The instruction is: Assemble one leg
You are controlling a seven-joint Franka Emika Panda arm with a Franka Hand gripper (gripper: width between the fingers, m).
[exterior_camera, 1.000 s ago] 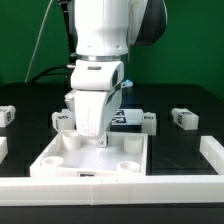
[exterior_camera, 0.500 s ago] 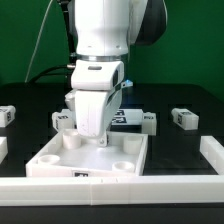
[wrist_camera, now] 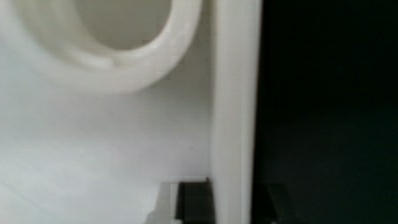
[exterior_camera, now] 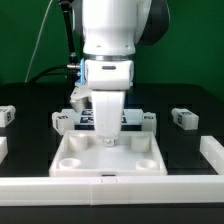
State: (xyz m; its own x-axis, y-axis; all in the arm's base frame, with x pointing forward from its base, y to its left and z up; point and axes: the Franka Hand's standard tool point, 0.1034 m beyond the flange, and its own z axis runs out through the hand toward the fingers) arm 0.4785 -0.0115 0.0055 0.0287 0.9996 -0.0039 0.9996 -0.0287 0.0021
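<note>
The large white tray-like panel [exterior_camera: 108, 160] with round sockets lies in the middle of the table. My gripper [exterior_camera: 108, 138] stands upright over its back wall, and its jaws are shut on that wall. In the wrist view my gripper [wrist_camera: 233, 205] straddles the panel's thin white wall [wrist_camera: 233, 110], with a round socket [wrist_camera: 111, 45] beside it. Several legs, small white blocks with tags, lie behind the panel: one at the far left [exterior_camera: 10, 114], one at the panel's back left [exterior_camera: 63, 122], one at its back right [exterior_camera: 148, 121] and one further right [exterior_camera: 184, 118].
The marker board [exterior_camera: 128, 117] lies behind my gripper. A low white rail [exterior_camera: 110, 184] runs along the front, with white pieces at the exterior view's left [exterior_camera: 3, 148] and right [exterior_camera: 212, 152] edges. A green wall stands behind.
My gripper has moved toward the exterior view's right, and the panel has slid right with it. The loose legs have not moved.
</note>
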